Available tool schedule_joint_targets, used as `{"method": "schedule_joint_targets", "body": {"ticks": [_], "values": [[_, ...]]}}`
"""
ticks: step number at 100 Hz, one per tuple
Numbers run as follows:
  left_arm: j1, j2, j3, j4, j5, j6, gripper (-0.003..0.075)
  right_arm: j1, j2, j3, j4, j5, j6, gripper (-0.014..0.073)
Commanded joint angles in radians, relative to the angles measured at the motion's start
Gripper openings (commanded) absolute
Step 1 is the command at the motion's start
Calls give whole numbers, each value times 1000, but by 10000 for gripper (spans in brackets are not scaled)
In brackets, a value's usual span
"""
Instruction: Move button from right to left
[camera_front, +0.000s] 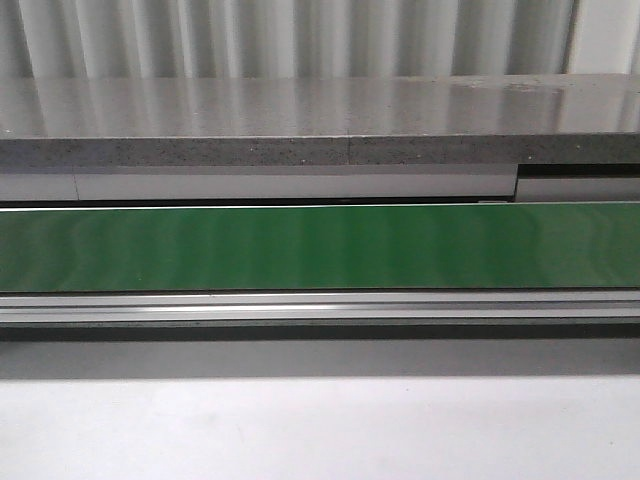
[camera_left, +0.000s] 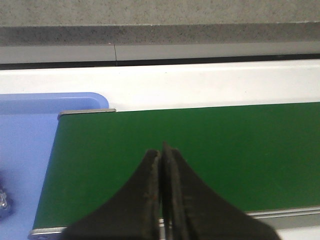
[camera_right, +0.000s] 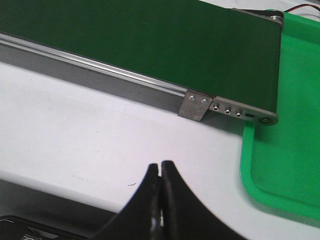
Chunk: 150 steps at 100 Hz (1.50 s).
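Note:
The button with the yellow-orange head shows in no view. The green belt (camera_front: 320, 248) runs across the front view and carries nothing. My left gripper (camera_left: 161, 148) is shut and empty, above the belt's left end (camera_left: 150, 145) beside a blue tray (camera_left: 25, 145). My right gripper (camera_right: 160, 165) is shut and empty, over the white table (camera_right: 75, 130) in front of the belt's right end (camera_right: 200, 45). Neither arm shows in the front view.
A green tray (camera_right: 285, 150) lies past the belt's right end. A dark small object (camera_left: 4, 200) sits in the blue tray at the edge of the left wrist view. A grey stone shelf (camera_front: 300, 120) runs behind the belt. An aluminium rail (camera_front: 320, 305) borders its front.

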Motion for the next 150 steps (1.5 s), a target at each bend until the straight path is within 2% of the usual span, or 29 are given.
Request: {"method": "schedule_joint_targets", "body": {"ticks": [1,39,52,84,94,107,118,124,150], "values": [[-9,-77,0,-18,-83,-16,-20,1,7,-25,5,-60,-5,-67],[-4,-304,133,-16,-102,-16,-20,1,7,-25,5,-60,-5,-67],[-4,-358,189,-16,-161,-16,-20,1,7,-25,5,-60,-5,-67],[67,-580,332,69,-174,-19,-20,1,7,-25,5,-60,-5,-67],[67,-644,387,99,-200,-32,-20,1,7,-25,5,-60,-5,-67],[65,-721,475,141,-263,-123,-20,1,7,-25,5,-60,-5,-67],[65,-792,558,141,-279,-125,-20,1,7,-25,5,-60,-5,-67],[63,-786,556,142,-229,-125,-20,1,7,-24,5,-59,-5,-67],[60,-788,558,142,-239,-125,-20,1,7,-24,5,-56,-5,-67]]}}
